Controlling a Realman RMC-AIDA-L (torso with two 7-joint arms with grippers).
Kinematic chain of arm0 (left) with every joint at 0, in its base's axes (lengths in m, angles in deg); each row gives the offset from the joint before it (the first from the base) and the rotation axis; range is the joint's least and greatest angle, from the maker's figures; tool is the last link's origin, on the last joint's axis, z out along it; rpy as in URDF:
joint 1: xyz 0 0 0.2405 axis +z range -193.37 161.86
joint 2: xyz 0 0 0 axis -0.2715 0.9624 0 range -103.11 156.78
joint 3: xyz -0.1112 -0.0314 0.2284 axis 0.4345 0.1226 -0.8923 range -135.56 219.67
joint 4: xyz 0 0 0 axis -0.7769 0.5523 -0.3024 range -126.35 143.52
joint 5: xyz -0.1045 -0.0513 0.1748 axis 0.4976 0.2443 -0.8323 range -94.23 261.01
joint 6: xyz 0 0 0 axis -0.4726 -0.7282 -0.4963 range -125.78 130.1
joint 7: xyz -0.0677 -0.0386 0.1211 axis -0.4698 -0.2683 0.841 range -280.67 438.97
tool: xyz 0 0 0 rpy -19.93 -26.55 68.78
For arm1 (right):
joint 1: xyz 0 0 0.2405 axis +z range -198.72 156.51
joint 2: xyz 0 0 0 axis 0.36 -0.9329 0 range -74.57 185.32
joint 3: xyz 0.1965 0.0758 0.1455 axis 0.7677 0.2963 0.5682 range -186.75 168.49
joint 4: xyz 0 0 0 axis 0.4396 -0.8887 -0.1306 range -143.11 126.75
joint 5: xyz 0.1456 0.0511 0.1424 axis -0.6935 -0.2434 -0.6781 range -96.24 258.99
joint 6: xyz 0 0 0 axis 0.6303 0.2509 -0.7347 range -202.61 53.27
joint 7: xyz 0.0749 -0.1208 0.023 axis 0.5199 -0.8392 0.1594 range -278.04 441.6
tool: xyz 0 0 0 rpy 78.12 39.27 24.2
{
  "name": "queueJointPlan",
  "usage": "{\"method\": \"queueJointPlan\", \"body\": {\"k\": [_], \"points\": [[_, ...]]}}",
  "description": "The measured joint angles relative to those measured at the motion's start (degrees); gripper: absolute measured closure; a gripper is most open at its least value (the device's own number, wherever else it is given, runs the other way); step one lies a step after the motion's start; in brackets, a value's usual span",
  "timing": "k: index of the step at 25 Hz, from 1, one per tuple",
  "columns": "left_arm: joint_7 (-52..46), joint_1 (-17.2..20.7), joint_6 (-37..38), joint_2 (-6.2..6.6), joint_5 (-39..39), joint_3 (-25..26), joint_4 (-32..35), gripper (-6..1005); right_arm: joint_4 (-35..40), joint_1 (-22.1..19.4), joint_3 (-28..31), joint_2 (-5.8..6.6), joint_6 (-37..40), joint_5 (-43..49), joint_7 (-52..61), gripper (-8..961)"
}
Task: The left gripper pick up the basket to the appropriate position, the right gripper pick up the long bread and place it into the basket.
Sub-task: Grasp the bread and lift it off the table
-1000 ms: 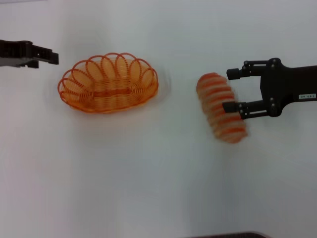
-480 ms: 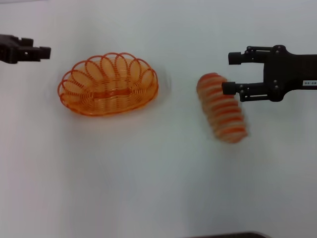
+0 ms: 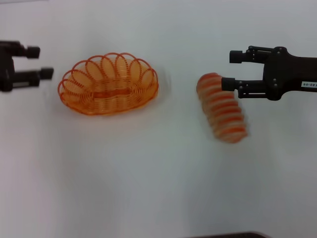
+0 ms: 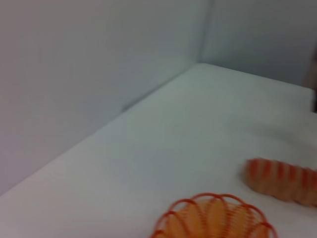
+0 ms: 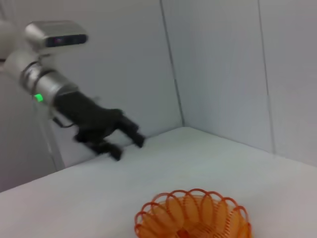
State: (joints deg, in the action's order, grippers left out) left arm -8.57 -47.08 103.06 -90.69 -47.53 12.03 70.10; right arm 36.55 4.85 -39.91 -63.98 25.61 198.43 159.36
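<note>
A ridged tan bread (image 3: pixel 222 108) lies on the smooth white desk (image 3: pixel 148 173), right of an oval orange wire basket (image 3: pixel 108 83). The spread right gripper (image 3: pixel 232 69) hovers above the bread's far end; the spread left gripper (image 3: pixel 39 62) hovers left of the basket.

the light is bright, even and soft in all views, and the white table (image 3: pixel 148 178) looks a little washed out. under the oval orange wire basket (image 3: pixel 108 83) there is only a faint shadow. the long pale tan bread with orange-red ridges (image 3: pixel 222 107) is soft at its lower end in the head view. both wrist views are hazy, and the black left gripper (image 5: pixel 126 141) in the right wrist view is smeared.
</note>
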Motion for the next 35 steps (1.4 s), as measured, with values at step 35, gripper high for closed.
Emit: {"method": "queueJointPlan", "body": {"k": [35], "points": [[9.5,7.0,2.4,-3.11,0.0,0.7,-3.6,407,-0.3,-0.6,1.0,1.28,-5.1,1.8,1.5,134]]}}
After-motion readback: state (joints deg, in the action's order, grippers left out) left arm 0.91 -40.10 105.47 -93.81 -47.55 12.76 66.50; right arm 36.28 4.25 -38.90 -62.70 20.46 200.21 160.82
